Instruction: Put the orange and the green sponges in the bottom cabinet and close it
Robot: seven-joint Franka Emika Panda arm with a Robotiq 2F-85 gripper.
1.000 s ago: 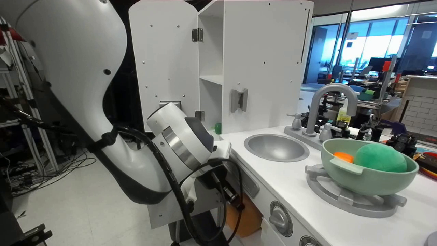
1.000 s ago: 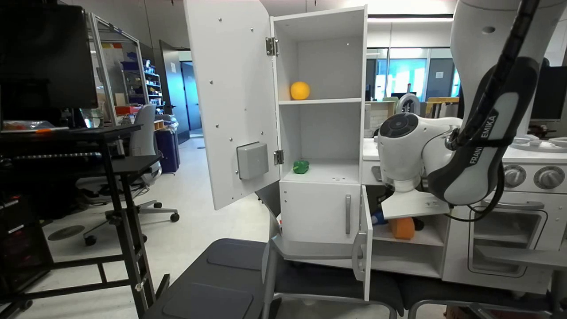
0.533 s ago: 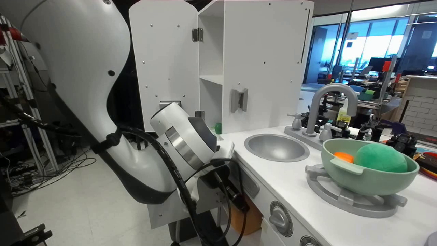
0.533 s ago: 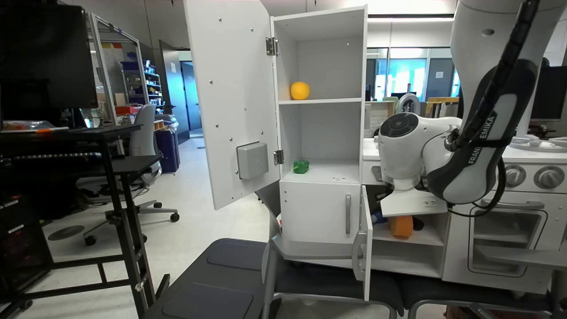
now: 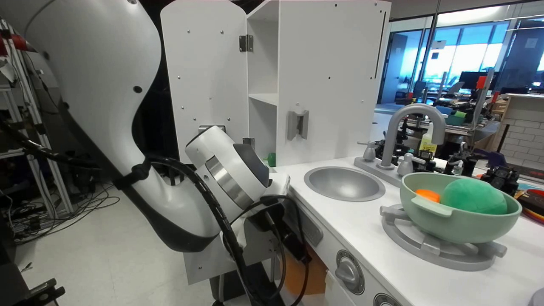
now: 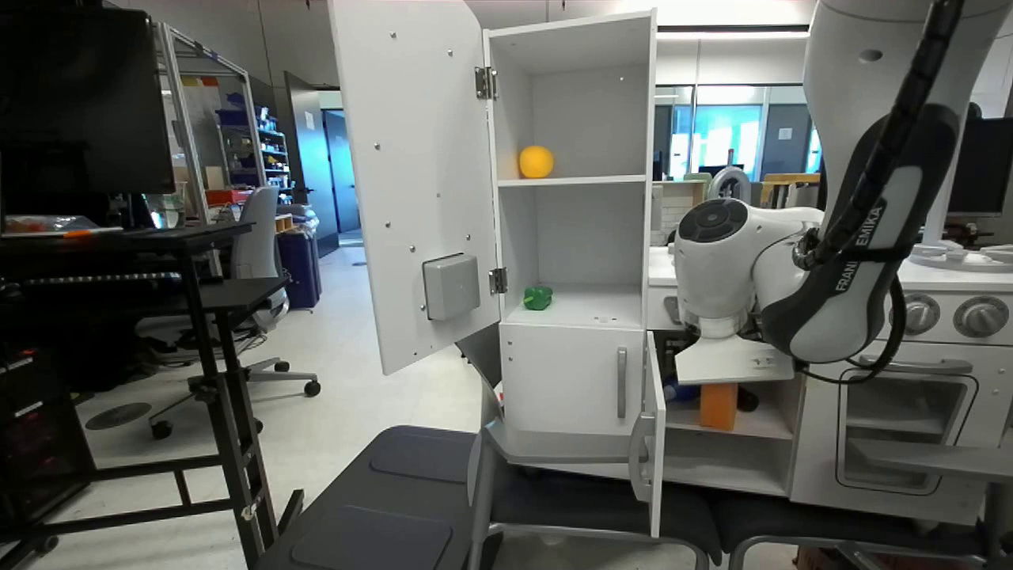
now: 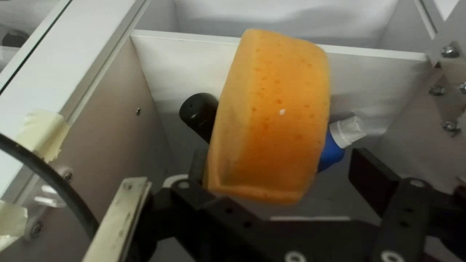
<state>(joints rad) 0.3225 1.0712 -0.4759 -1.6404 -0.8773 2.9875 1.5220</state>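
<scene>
One orange sponge [image 7: 276, 116], inside the open-doored bottom cabinet [image 6: 769, 421], between the widely parted jaws of the claw [image 7: 281, 163], one fingertip [image 7: 371, 178] apart from it; one rounded green lump [image 5: 474, 195], in the mint-green bowl [image 5: 457, 226], at right.

tall white cupboard [image 6: 589, 233], door [image 6: 419, 198] swung wide; yellow ball [image 6: 536, 161] on upper shelf [image 6: 586, 180], green toy pepper [image 6: 538, 298] on shelf below [image 6: 597, 307]. on white counter [image 5: 340, 216]: round grey sink [image 5: 345, 185], curved grey faucet [image 5: 389, 140] just beside it, mint-green bowl [image 5: 461, 225] resting on grey burner ring [image 5: 440, 258]. in wrist view: dark cylinder [image 7: 198, 111] and blue bottle [image 7: 330, 154] with white ribbed cap [image 7: 348, 131], both partly hidden.
</scene>
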